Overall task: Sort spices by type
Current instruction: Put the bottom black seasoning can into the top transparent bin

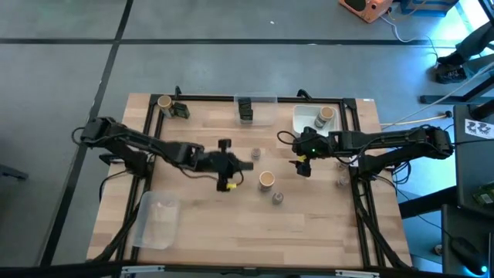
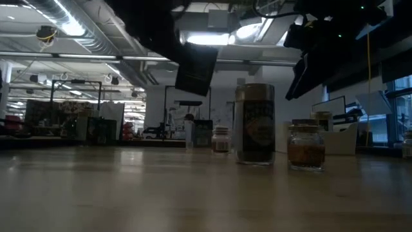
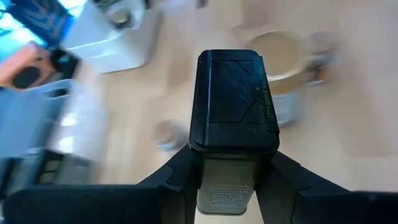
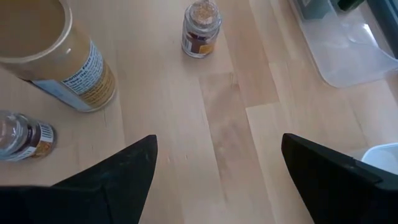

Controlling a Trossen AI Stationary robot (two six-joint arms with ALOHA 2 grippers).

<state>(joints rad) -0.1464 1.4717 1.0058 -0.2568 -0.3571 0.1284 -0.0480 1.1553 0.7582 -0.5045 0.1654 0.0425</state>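
Observation:
My left gripper (image 1: pixel 235 164) (image 3: pixel 227 168) hangs over the middle of the table, shut on a dark boxy jar (image 3: pixel 235 102) (image 2: pixel 196 71). My right gripper (image 1: pixel 302 166) (image 4: pixel 217 162) hovers open to its right, touching nothing. Between and near them stand a round tan-topped jar (image 1: pixel 266 179) (image 4: pixel 56 56) (image 2: pixel 254 122) and two tiny brown-topped jars (image 1: pixel 276 198) (image 1: pixel 256 153). Another tiny jar (image 1: pixel 342 180) stands farther right. At the far edge are a tan-topped jar (image 1: pixel 164 101) and a dark jar (image 1: pixel 180 110). My left gripper pinches the dark boxy jar between its two fingers (image 3: pixel 180 171), one on each side of the pale labelled body (image 3: pixel 225 186) just below the black cap. The jar is lifted clear of the table and hangs tilted in the low view.
A clear tray (image 1: pixel 255 108) at the far edge holds a dark jar (image 1: pixel 245 110). The white tray (image 1: pixel 302 122) at the far right holds a tan-topped jar (image 1: pixel 325 116). Another clear tray (image 1: pixel 158 220) lies near the left front. Bare wood lies along the near edge.

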